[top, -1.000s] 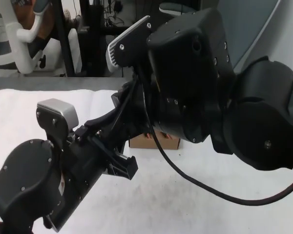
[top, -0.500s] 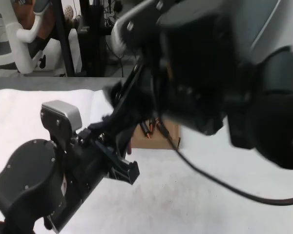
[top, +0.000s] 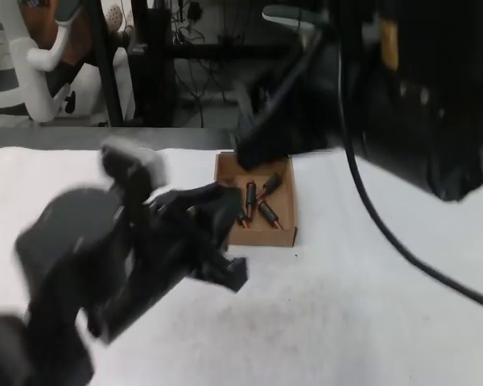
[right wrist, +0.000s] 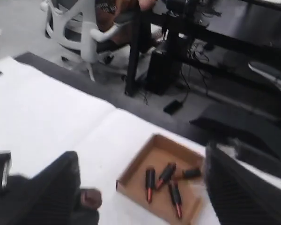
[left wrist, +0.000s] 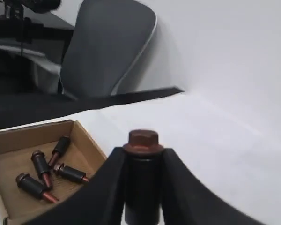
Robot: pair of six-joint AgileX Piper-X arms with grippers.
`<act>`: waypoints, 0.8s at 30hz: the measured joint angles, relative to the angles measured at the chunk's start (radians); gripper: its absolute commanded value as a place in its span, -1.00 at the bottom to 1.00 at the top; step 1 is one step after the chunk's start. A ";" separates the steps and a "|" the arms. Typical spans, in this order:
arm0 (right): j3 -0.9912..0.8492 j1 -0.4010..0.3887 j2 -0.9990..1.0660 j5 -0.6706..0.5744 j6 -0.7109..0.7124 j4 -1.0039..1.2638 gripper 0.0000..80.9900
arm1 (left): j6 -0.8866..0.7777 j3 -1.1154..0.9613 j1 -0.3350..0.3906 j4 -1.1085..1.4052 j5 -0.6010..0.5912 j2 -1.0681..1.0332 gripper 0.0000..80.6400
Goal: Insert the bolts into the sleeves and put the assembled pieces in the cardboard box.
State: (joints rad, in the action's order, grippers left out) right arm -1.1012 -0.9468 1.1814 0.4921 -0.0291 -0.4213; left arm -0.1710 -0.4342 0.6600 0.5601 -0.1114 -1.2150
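Fingers (left wrist: pixel 105 187) of the left gripper (left wrist: pixel 143 157) pinched an upright sleeve with its bolt (left wrist: pixel 143 183) at lower centre, probably to carry it to the box. On the white bench (left wrist: pixel 215 140), the cardboard box (left wrist: pixel 33 129) at the far side held four assembled pieces (left wrist: pixel 40 164). The right gripper (right wrist: pixel 140 157) was spread wide, with nothing in it.

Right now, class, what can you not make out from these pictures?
High view: the near left corner of the cardboard box, hidden by the blurred left arm; its far rim, partly behind the right arm.
Left wrist view: the lower end of the sleeve in the left gripper, cut off by the edge.
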 measured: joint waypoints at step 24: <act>0.205 0.040 -0.073 -0.043 -0.260 -0.320 0.50 | 0.128 -0.871 -0.234 -0.480 -0.225 -0.866 -0.34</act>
State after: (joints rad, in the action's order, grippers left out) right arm -0.8965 -0.9069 1.1080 0.4492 -0.2888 -0.7408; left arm -0.0432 -1.3048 0.4265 0.0805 -0.3366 -2.0814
